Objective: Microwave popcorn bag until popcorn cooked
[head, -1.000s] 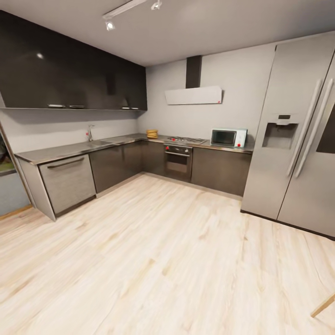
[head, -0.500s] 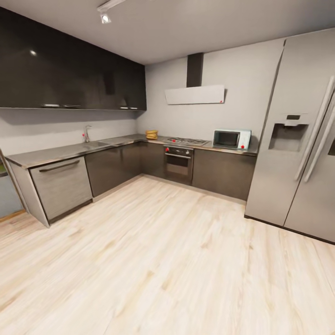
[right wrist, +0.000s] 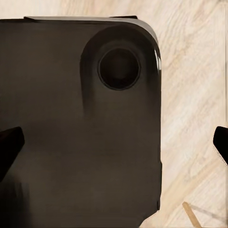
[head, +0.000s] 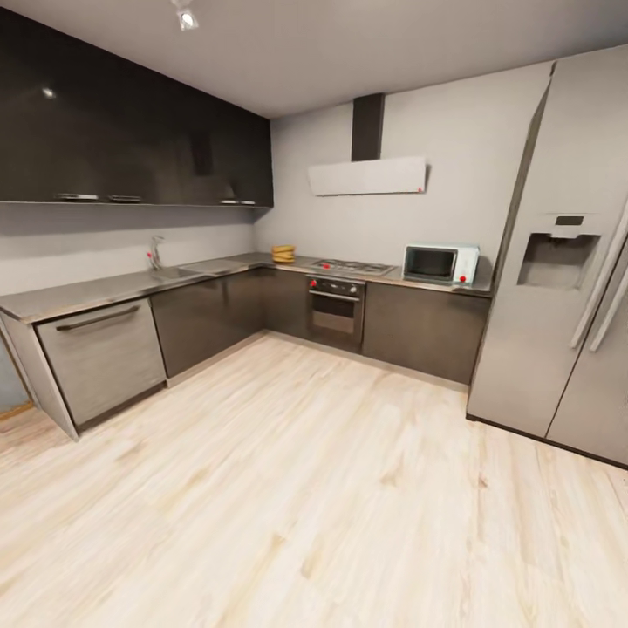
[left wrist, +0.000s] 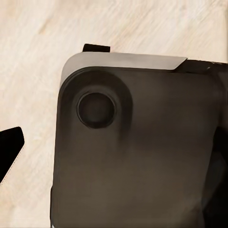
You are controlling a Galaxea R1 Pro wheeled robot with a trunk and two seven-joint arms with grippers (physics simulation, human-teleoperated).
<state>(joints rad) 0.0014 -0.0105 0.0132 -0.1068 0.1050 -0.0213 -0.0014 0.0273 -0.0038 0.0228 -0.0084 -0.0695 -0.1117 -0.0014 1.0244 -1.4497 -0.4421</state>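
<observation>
Kitchen view shifted nearer | one microwave (head: 440,263) | one countertop (head: 218,269)

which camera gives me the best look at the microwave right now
The head view. The microwave sits far off on the countertop, between the gas hob and the fridge, its dark door facing the room. Both wrist views look down at dark robot bodywork and wooden floor instead.

You see an L-shaped grey tabletop (head: 122,288) over dark cabinets. On its far run: the tan popcorn bag (head: 283,253) near the corner, the inset hob (head: 351,267), then the mint microwave (head: 440,263) well apart.
</observation>
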